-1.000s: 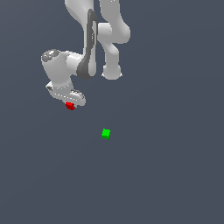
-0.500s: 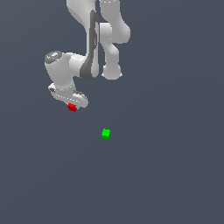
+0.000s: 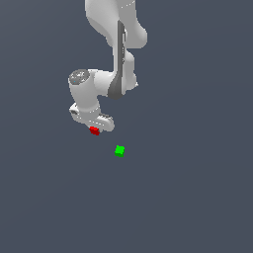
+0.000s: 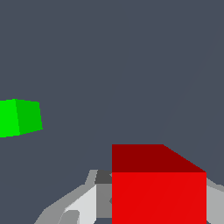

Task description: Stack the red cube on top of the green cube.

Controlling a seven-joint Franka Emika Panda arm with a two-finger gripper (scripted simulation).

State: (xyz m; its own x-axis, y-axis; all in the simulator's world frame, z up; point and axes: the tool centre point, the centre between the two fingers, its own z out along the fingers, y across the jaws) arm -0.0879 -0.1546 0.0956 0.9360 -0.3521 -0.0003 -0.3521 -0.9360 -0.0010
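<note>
A white Panda arm reaches down over a plain dark grey floor [image 3: 197, 197], its gripper [image 3: 95, 129] clamped on the red cube [image 3: 94, 131], which shows just beneath the white hand in the exterior view. The wrist view shows the red cube [image 4: 158, 188] large and close between the grey-white fingers [image 4: 83, 205], with the gripper [image 4: 144, 205] closed against its sides. The green cube [image 3: 119, 150] sits alone on the floor, near the held cube but apart from it, toward the exterior view's right and lower in that frame; it also appears off to one side in the wrist view [image 4: 19, 117].
</note>
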